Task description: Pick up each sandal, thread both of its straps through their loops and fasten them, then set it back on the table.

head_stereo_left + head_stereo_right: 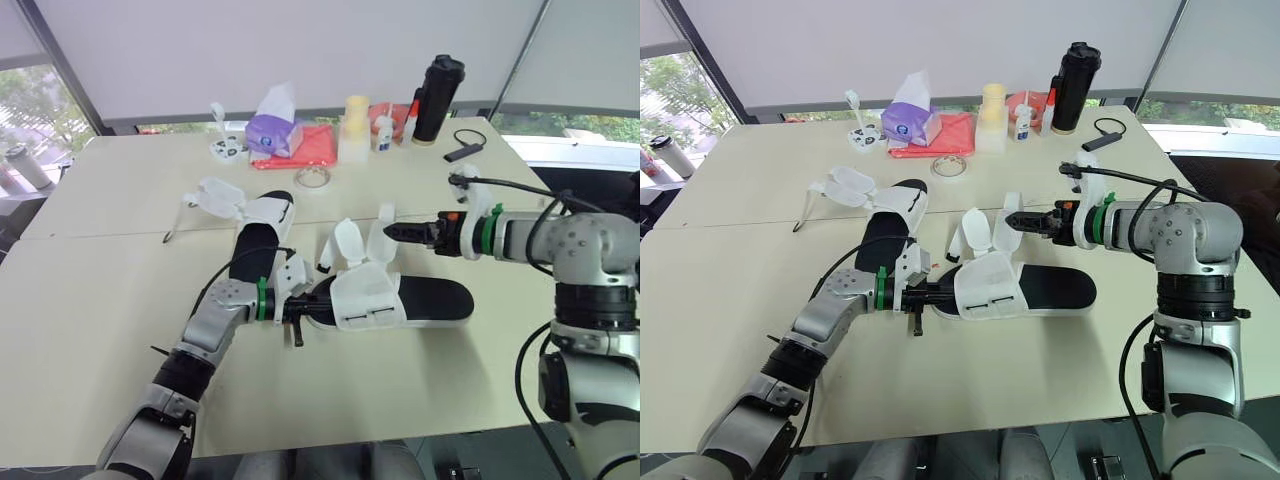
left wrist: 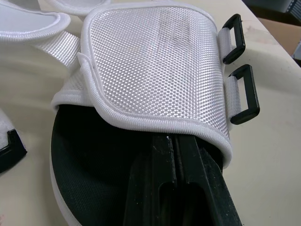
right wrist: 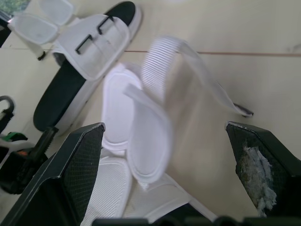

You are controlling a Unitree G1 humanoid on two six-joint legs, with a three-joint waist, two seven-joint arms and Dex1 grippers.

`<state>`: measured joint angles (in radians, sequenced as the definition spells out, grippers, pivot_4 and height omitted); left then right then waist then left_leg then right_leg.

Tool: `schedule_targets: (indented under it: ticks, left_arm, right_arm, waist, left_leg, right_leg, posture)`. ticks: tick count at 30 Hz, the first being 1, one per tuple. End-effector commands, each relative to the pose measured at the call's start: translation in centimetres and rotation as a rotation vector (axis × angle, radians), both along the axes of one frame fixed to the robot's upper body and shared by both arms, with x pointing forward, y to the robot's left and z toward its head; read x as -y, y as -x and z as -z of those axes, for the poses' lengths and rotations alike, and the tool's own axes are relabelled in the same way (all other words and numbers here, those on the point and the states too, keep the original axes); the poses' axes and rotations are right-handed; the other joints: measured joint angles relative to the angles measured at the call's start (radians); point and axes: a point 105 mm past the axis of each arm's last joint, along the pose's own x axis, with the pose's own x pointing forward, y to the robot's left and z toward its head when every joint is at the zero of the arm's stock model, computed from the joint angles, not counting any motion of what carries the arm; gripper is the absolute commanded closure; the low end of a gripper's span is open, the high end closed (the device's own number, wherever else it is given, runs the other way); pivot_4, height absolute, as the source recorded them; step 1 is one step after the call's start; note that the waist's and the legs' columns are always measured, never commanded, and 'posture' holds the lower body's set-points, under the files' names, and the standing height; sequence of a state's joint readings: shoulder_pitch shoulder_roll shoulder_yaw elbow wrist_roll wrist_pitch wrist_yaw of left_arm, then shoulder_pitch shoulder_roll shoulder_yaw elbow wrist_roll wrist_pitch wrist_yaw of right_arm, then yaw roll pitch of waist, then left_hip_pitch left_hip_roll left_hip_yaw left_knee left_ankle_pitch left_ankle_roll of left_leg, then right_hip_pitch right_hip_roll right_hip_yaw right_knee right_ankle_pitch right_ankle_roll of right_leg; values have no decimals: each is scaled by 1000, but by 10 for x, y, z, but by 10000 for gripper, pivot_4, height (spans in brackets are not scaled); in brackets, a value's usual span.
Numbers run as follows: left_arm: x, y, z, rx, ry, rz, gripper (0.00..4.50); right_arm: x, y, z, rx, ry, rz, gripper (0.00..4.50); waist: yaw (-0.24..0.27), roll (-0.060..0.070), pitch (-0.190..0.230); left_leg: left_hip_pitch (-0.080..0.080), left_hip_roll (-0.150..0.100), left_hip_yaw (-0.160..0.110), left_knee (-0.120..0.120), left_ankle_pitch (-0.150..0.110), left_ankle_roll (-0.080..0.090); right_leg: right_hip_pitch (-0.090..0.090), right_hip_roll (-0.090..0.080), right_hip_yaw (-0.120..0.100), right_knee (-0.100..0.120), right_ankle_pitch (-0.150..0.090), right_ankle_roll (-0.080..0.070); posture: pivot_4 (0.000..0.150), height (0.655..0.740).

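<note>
near sandal [image 1: 440, 300]: table [image 1: 100, 320] centre | second sandal [image 1: 262, 235]: behind-left of it | bottle [image 1: 438, 98]: far edge

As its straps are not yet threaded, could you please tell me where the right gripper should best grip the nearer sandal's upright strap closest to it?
Pinch the strap near its narrow free end, approaching level from the robot's right. It stands up off the sandal, flat and thin, so the open right gripper could likely close across its two faces.

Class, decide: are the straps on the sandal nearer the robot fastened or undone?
Undone: both straps of the sandal splay loose beside it, and its two black loops stand empty.
</note>
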<state>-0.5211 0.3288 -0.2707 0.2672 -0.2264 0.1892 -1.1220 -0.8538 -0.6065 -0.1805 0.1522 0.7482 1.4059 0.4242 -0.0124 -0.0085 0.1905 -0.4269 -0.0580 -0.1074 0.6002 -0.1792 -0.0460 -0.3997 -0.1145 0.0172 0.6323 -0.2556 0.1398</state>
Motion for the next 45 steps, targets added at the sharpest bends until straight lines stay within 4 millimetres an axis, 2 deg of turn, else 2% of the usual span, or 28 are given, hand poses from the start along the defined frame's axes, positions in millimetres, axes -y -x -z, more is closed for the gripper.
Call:
schedule_targets:
  ticks: [1,5,11,14,20,32,40,43,45]
  left_arm:
    - [5,2,4,-3,-22,22,45000]
    - [5,1,3,5,-20,13,45000]
    - [4,1,4,4,-19,8,45000]
    - [4,4,6,1,-23,10,45000]
    - [5,3,5,8,-12,-1,45000]
    - [8,5,4,4,-4,1,45000]
    - [9,5,4,7,3,-1,45000]
    - [9,4,4,7,5,-3,45000]
    - [10,4,3,7,7,-4,45000]
  right_arm:
    - [-7,-6,-14,21,-77,-29,1065]
    - [-22,-13,-21,-16,-217,-72,1065]
    - [-35,-20,-27,-30,-288,-98,1065]
    - [-42,-31,-33,-27,-354,-84,1065]
    - [-42,-46,-50,8,-471,-52,1065]
    - [-37,-53,-83,84,-550,-45,1065]
    - [-39,-52,-86,94,-550,-66,1065]
    - [-42,-50,-84,91,-537,-85,8352]
    - [-43,-48,-84,91,-533,-94,18287]
  waist:
    - [-1,0,0]
    - [-4,0,0]
    - [-3,0,0]
    - [-6,0,0]
    - [-3,0,0]
    - [-6,1,0]
    - [-5,1,0]
    - [-6,1,0]
    - [-5,1,0]
  left_leg:
    - [0,0,0,0,0,0]
    - [0,0,0,0,0,0]
    - [0,0,-1,0,0,0]
    - [0,0,-1,0,0,0]
    - [1,0,-1,0,0,0]
    - [1,0,-1,0,0,0]
    - [1,0,-1,0,0,0]
    - [1,0,-1,-1,0,0]
    - [1,0,-1,-1,0,0]
  right_leg:
    - [0,0,0,0,0,0]
    - [0,1,0,0,0,0]
    - [0,1,0,1,1,1]
    - [0,1,0,1,1,1]
    - [0,1,0,2,1,1]
    - [0,1,0,2,1,1]
    - [0,1,0,2,1,1]
    - [0,1,0,2,1,1]
    - [0,1,0,2,1,1]
  posture:
    - [1500,7400]
    - [1500,7400]
    - [1500,7400]
    - [1500,7400]
    - [1500,7400]
    - [1500,7400]
    - [1500,7400]
    - [1500,7400]
    - [1500,7400]
